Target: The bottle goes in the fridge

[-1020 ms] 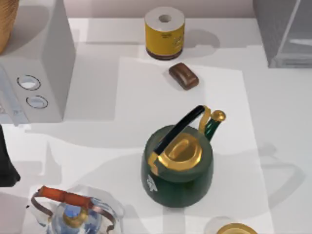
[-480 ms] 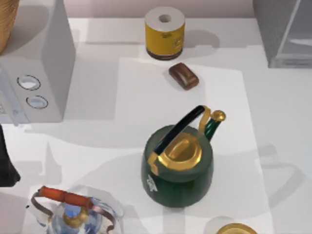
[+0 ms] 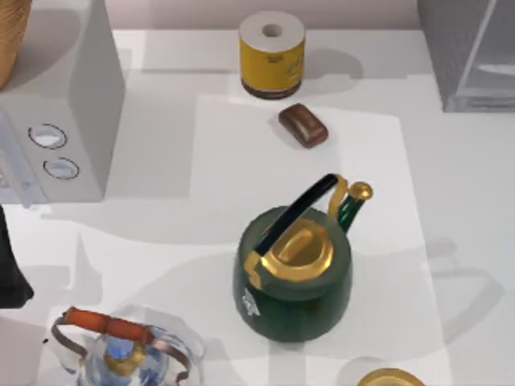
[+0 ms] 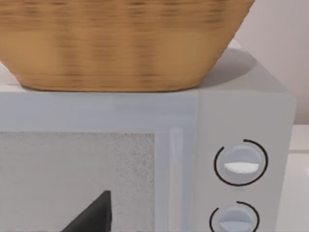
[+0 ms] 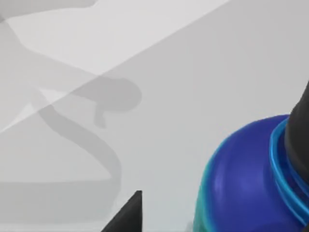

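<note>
The bottle (image 5: pixel 246 179) is blue with a lighter blue ring and a dark top, and it looms large in the right wrist view on the pale table. A dark part of my right gripper (image 5: pixel 126 215) pokes in close beside it, a short gap apart. The fridge (image 3: pixel 475 56) is the grey box with a see-through panel at the table's far right corner. My left arm (image 3: pixel 10 273) sits at the left edge, its camera facing the microwave (image 4: pixel 145 159).
A green and gold kettle (image 3: pixel 294 269) stands mid-table, with a glass kettle (image 3: pixel 121 350) at the front left. A yellow roll (image 3: pixel 272 55) and a brown block (image 3: pixel 303 125) lie farther back. A wicker basket (image 4: pixel 120 43) rests on the microwave (image 3: pixel 68 104).
The dark shape of my left arm at the left edge has not moved. The things on the table stand as before.
</note>
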